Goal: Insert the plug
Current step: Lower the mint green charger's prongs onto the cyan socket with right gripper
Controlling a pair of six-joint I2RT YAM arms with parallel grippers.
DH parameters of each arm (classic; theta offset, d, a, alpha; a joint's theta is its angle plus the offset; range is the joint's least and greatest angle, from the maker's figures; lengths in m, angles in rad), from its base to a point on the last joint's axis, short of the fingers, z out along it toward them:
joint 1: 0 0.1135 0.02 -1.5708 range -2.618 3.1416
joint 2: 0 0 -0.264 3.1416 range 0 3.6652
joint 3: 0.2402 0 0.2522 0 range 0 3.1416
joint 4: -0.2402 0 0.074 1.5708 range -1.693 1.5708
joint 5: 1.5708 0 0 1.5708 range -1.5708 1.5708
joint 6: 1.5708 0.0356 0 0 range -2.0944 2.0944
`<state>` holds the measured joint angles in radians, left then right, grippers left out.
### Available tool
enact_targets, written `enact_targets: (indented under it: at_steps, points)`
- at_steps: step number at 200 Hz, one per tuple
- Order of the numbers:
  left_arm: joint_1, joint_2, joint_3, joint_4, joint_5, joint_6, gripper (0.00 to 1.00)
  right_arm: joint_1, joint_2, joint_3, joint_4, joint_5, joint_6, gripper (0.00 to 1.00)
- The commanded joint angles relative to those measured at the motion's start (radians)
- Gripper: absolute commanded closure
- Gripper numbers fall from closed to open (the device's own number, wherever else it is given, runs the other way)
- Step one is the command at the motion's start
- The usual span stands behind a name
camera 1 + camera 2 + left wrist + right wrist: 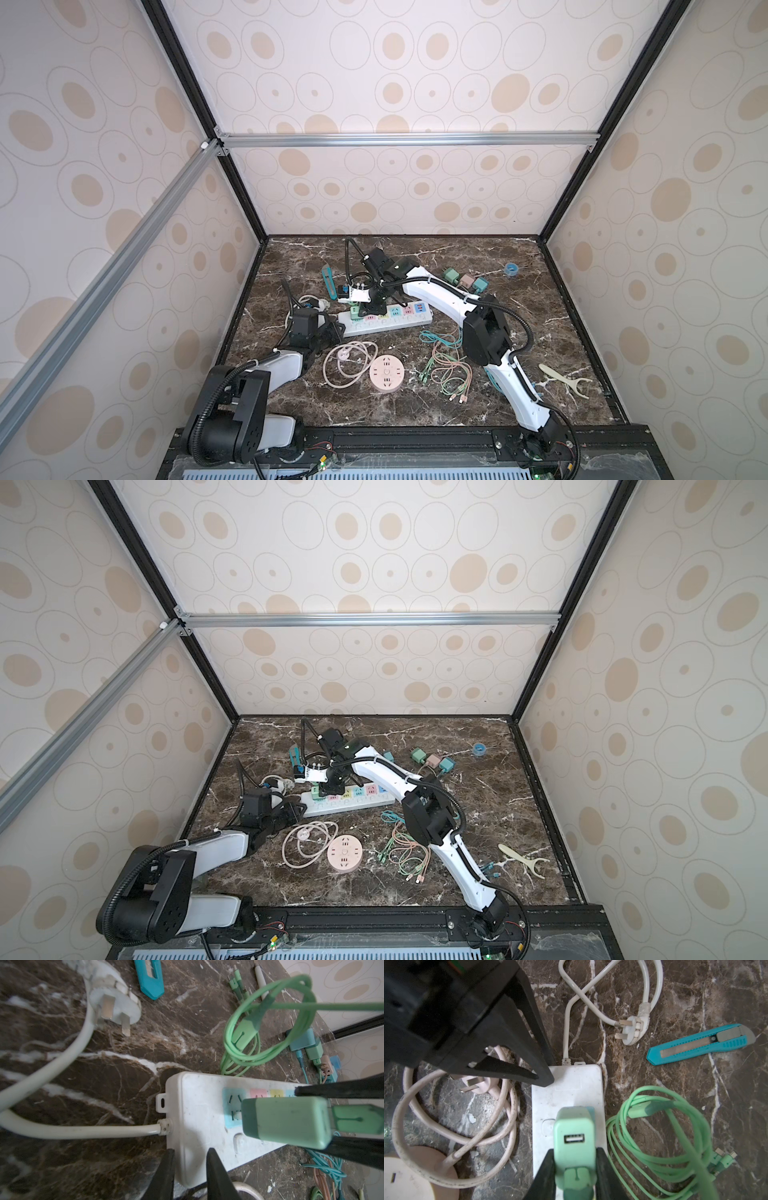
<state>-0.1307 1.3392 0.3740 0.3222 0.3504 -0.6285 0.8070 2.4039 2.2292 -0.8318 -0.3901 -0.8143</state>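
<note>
Low in the right wrist view, right gripper (575, 1153) pinches charger (574, 1124), prongs apparently partly into strip (566, 1084); left gripper (190, 1150) clamps strip's end; seating remains.

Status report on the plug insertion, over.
Right pincer shut on green charger. Left pincer clamps power strip at cord end. Charger prongs at blue socket, not fully seated. Green cable coiled beside strip, nothing blocking.

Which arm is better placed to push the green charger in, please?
Right: the right gripper clamps the green charger at the power strip's blue socket; the left gripper sits at the strip's end.
</note>
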Motion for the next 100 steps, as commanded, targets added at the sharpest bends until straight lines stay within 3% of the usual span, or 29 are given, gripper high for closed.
enact_targets:
  at_steps: [1,100]
  points:
    - [0.008,0.004,0.000,0.021,0.001,0.009,0.73,0.013,0.025,0.029,-0.042,-0.003,-0.032,1.00]
    - [0.009,0.004,0.003,0.021,0.000,0.007,0.73,0.022,0.049,0.029,-0.043,0.030,-0.049,1.00]
